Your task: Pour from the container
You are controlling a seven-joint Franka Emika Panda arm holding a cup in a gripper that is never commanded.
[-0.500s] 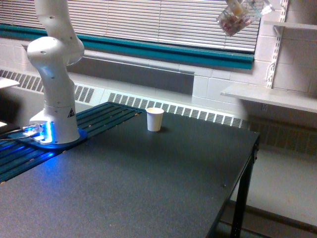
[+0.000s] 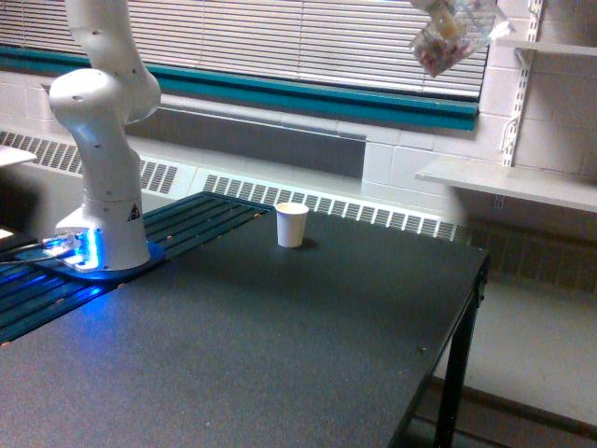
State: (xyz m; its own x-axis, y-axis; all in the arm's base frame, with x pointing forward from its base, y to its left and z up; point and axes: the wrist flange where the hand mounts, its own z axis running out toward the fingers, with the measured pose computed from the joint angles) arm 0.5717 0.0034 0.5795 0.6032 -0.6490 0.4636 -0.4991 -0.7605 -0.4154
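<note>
The container [image 2: 446, 39], a small clear cup with reddish-brown bits showing through its wall, is hanging tilted at the very top of the exterior view, toward that view's right, in front of the window blinds [image 2: 280, 42]. Compared with half a second ago, it has barely moved, sitting if anything a touch lower in the picture. The gripper [image 2: 451, 11] is gripping the container from above, though only a sliver of the jaws is showing and their exact closure is hard to read. The white paper cup [image 2: 292, 224] is standing upright on the dark bench [image 2: 280, 345], well below the container and well apart from it toward the exterior view's left, unmoved. The arm's base [image 2: 101, 215] is glowing blue at the bench's far left.
</note>
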